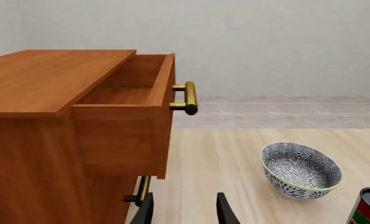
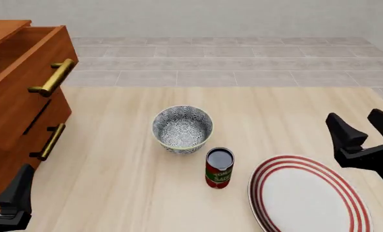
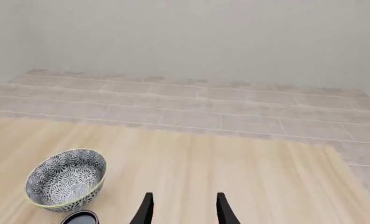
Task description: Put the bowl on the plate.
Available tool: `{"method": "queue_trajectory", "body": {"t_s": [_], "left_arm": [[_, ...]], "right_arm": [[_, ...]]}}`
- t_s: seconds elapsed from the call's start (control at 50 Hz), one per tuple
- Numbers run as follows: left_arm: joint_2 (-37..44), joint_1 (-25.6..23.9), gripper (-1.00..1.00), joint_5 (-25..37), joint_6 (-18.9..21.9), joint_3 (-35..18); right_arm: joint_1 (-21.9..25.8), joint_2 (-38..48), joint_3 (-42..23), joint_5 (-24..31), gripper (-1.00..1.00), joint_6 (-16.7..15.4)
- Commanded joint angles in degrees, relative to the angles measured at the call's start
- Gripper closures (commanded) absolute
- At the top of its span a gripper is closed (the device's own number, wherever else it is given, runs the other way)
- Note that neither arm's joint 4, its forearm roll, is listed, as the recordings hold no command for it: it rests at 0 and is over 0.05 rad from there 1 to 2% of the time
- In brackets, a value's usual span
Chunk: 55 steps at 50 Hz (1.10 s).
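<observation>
Task judged not yet begun: nothing is held and the bowl is not on the plate.

Nearest, at the front-right of the table (image 2: pixel 114 193), the plate (image 2: pixel 307 198) is seen lying flat w/ nothing on it. Just above its far-right edge the right gripper (image 2: pixel 365 126) is held w/ fingers spread apart, nothing between them. At the near-left corner the left gripper (image 2: pixel 7 198) is only partly caught in the front view; in the left wrist view its fingers (image 1: pixel 224 212) are seen parted and grasping nothing.

Next out, a red can (image 2: pixel 218 168) is stood upright just left of the plate, close to the bowl but apparently apart from it.

Further, near mid-table, the bowl (image 2: pixel 182 128) is sat upright, well apart from both grippers.

At far left a wooden cabinet (image 2: pixel 17 111) is set, top drawer (image 1: pixel 132 93) pulled open, brass handle (image 2: pixel 52 77) showing.

Left to do, by judgement: bowl to be reached, gripped at the rim, lifted past the can, set on the plate. Can's nearness could be a snag.
</observation>
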Motion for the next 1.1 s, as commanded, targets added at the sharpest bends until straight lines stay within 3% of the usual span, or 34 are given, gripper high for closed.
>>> {"method": "queue_trajectory", "body": {"t_s": [0.02, 0.16, 0.28, 0.36, 0.58, 0.62, 0.68, 0.9, 1.1], "left_arm": [[0.0, 0.0, -1.00, 0.0, 0.0, 0.0], [0.0, 0.0, -1.00, 0.0, 0.0, 0.0], [0.0, 0.0, -1.00, 0.0, 0.0, 0.0], [0.0, 0.0, -1.00, 0.0, 0.0, 0.0], [0.0, 0.0, -1.00, 0.0, 0.0, 0.0], [0.0, 0.0, -1.00, 0.0, 0.0, 0.0], [0.0, 0.0, -1.00, 0.0, 0.0, 0.0], [0.0, 0.0, -1.00, 0.0, 0.0, 0.0], [0.0, 0.0, -1.00, 0.0, 0.0, 0.0]], "right_arm": [[4.5, 10.7, -6.4, -0.4, -1.00, -0.6], [5.7, 15.8, -11.4, 0.0, -1.00, -0.4], [8.4, 20.6, -16.6, 2.3, -1.00, -2.6], [10.0, 23.6, -19.2, 3.0, -1.00, -0.5], [13.6, 32.7, -25.9, 5.2, -1.00, -3.1], [14.0, 35.0, -27.8, 6.4, -1.00, 0.1], [15.0, 39.0, -30.6, 7.8, -1.00, -0.9], [19.1, 45.7, -38.4, 13.6, -1.00, 2.9], [20.5, 49.9, -43.9, 17.9, -1.00, 3.4]]}}
